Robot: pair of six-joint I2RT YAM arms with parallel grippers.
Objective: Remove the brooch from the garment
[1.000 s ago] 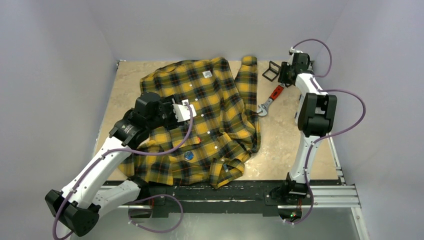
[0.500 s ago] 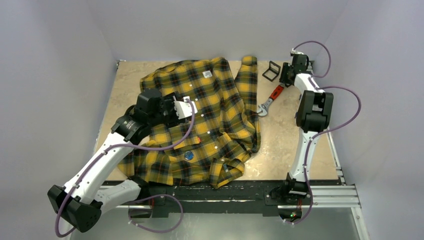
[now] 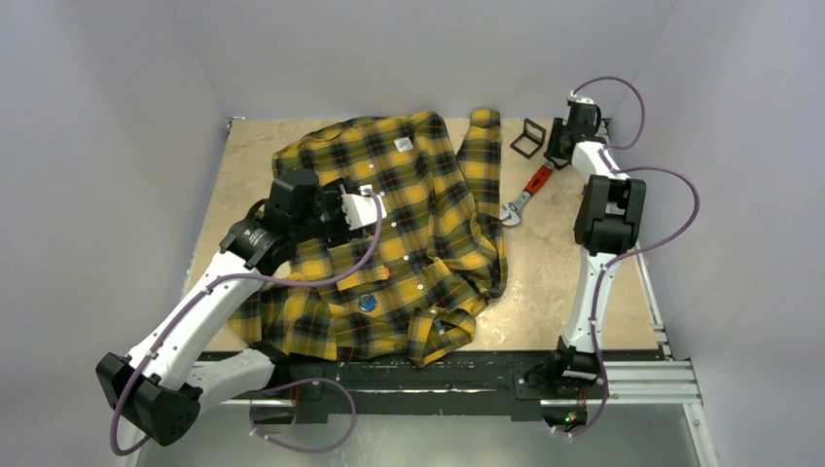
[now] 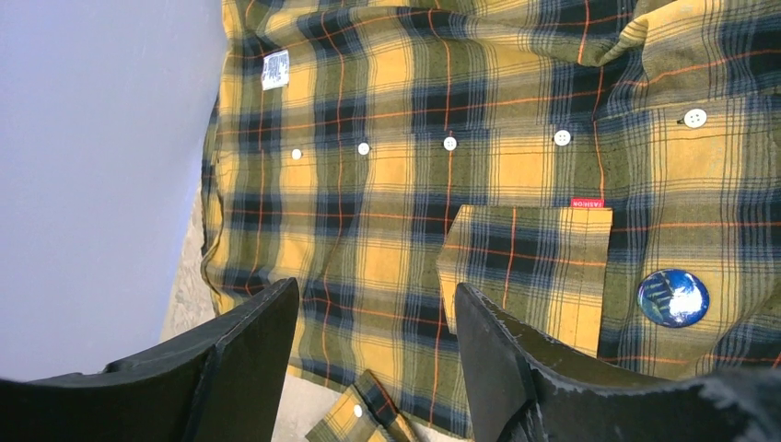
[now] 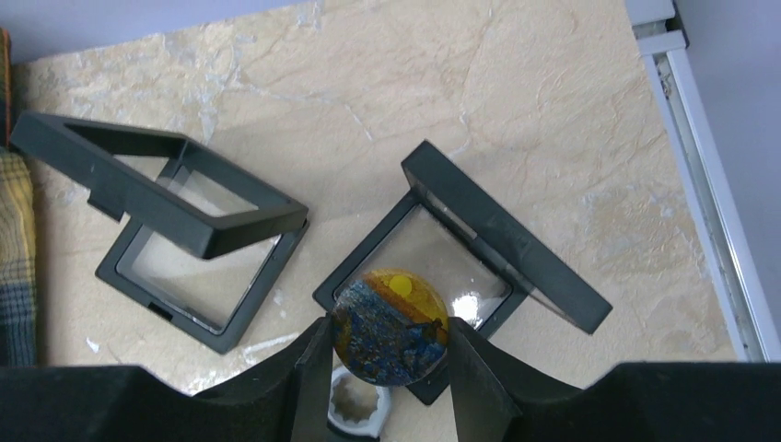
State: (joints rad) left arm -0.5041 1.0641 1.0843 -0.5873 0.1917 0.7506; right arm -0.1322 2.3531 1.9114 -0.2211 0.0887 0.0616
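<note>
Beige marbled tabletop bore the yellow-and-black plaid shirt with its round blue brooch just beside the pocket; the left gripper, jaws apart and short of it, needed to descend astride its rim, while the right gripper clamped a round yellow-and-blue badge.

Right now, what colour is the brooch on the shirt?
Brooch: blue with white, clearest in left wrist view.
</note>
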